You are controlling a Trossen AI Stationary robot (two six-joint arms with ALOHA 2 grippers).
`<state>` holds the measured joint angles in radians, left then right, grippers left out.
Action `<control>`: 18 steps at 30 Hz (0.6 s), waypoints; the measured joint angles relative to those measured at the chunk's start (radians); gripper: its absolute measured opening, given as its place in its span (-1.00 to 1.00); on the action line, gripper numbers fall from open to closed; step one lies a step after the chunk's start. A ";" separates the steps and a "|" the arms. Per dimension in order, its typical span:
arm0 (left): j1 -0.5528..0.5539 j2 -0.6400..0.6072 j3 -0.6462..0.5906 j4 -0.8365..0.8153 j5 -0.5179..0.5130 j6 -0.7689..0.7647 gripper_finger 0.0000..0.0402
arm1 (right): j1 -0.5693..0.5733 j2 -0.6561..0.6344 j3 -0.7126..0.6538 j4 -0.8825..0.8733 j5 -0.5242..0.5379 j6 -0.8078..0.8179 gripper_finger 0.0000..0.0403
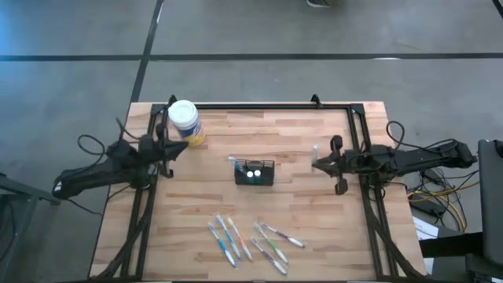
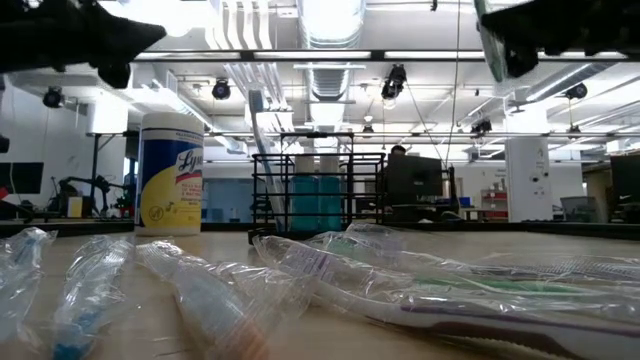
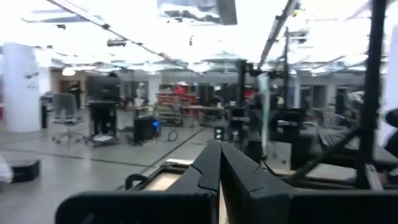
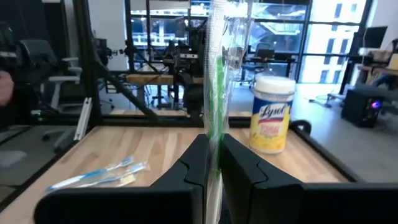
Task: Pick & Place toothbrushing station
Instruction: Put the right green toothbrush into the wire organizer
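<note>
From above: a wooden table (image 1: 314,228) with the toothbrushing station (image 1: 255,172), a small black mesh box, near the centre, already carrying a brush or two and white-topped items. Several wrapped toothbrushes (image 1: 250,238) scattered along the near edge, well apart from the box. Round yellow canister (image 1: 185,123) at the far left corner. Left gripper (image 1: 167,151) moving beside the canister, right gripper (image 1: 318,163) hovering to the right of the box with a pale sliver at its tip. From table height: crinkled clear wrappers in front, the box standing upright behind them, open wire walls, probably light and rigid, easy to nudge. From the left wrist: dark fingers (image 3: 219,163) clenched together on nothing, part of the table, the right gripper with a wrapped toothbrush and the room beyond. From the right wrist: fingers (image 4: 198,163) pinched on a green toothbrush in its wrapper (image 4: 217,87), held upright around its middle. Film likely slick and crackly, brush itself light, stiff and thin; best held mid-handle, square across the flat sides, to stop it swivelling.
</note>
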<state>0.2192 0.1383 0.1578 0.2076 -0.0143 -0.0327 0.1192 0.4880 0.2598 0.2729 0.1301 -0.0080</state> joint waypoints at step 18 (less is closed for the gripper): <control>-0.069 0.823 0.554 0.007 0.012 0.151 0.06 | 0.002 0.606 0.449 -0.004 0.393 -0.174 -0.89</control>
<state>0.1505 0.9614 0.7119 0.2143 -0.0027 0.1185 0.1215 1.0936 0.7092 0.2687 0.5233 -0.1822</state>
